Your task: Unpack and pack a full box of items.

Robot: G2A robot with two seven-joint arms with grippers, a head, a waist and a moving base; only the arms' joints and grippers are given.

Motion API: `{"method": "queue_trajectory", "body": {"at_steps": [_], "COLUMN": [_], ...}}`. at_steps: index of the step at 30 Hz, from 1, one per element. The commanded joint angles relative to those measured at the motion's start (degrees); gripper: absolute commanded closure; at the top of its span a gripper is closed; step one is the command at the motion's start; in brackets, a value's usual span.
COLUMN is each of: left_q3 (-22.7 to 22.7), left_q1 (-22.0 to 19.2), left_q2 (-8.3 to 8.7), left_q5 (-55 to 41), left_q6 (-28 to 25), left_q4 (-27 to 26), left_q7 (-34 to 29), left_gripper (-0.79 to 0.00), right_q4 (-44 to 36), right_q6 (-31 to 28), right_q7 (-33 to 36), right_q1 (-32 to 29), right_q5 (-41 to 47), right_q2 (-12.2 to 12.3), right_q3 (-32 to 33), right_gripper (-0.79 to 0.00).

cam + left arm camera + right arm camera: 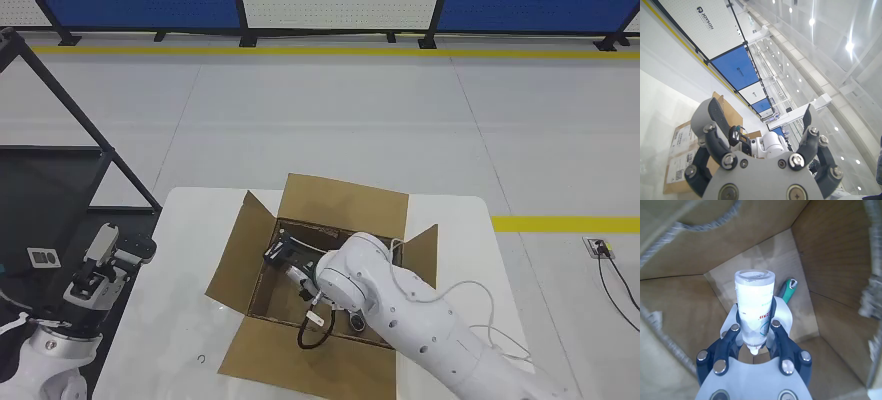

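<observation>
Bottle first: we see a pale plastic cylinder with a clear flat base and a shoulder that narrows to a small white tip, wrapped in a white label. Print on the label is green with one red word; we leave it unread. The right end effector grips it at mid-body, fingers closed on both sides, base facing the wrist camera, tip pointing away from it. A green-handled tool lies on the box floor just beside it. The box stands open on the bench; white barcode labels sit on one cardboard face. The left end effector is spread wide, holding nothing, off the bench's edge, well apart from the box.
</observation>
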Motion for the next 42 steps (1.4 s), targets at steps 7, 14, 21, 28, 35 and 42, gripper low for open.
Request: {"method": "queue_trajectory", "body": {"at_steps": [7, 14, 21, 28, 35, 42], "left_q3": [1.14, 2.12, 2.88, 4.67, 6.7, 7.91], "left_q1": [-1.01, -1.13, -1.44, -2.1, -2.6, -2.33], "left_q2": [0.23, 0.38, 0.54, 0.65, 0.72, 0.81], "left_q5": [-0.28, -0.68, -0.83, 0.22, 1.76, 3.7], "left_q6": [-0.07, -0.3, 0.06, 0.42, 0.85, 1.23], "left_q4": [0.5, 0.36, -0.23, -1.15, -1.41, -2.66], "left_q7": [-0.53, -1.05, -1.09, -0.61, 0.2, 0.98], "left_gripper": [-0.785, -0.785, -0.785, -0.785, -0.785, -0.785], "right_q4": [-29.67, -43.06, -53.24, -53.24, -53.24, -52.84], "right_q6": [2.82, 7.17, 8.87, 11.05, 9.72, 8.85], "right_q7": [7.06, 12.33, 12.24, 7.7, -1.96, -1.17], "right_q1": [-11.68, -17.49, -28.76, -37.72, -49.89, -51.06], "right_q5": [-14.26, -25.85, -29.47, -25.71, -13.57, -11.78], "right_q2": [4.21, 5.53, 7.08, 7.75, 7.96, 8.03], "right_q3": [9.86, 16.68, 30.35, 45.52, 57.24, 58.15], "right_gripper": [0.0, 0.0, 0.0, 0.0, 0.0, 0.0]}}
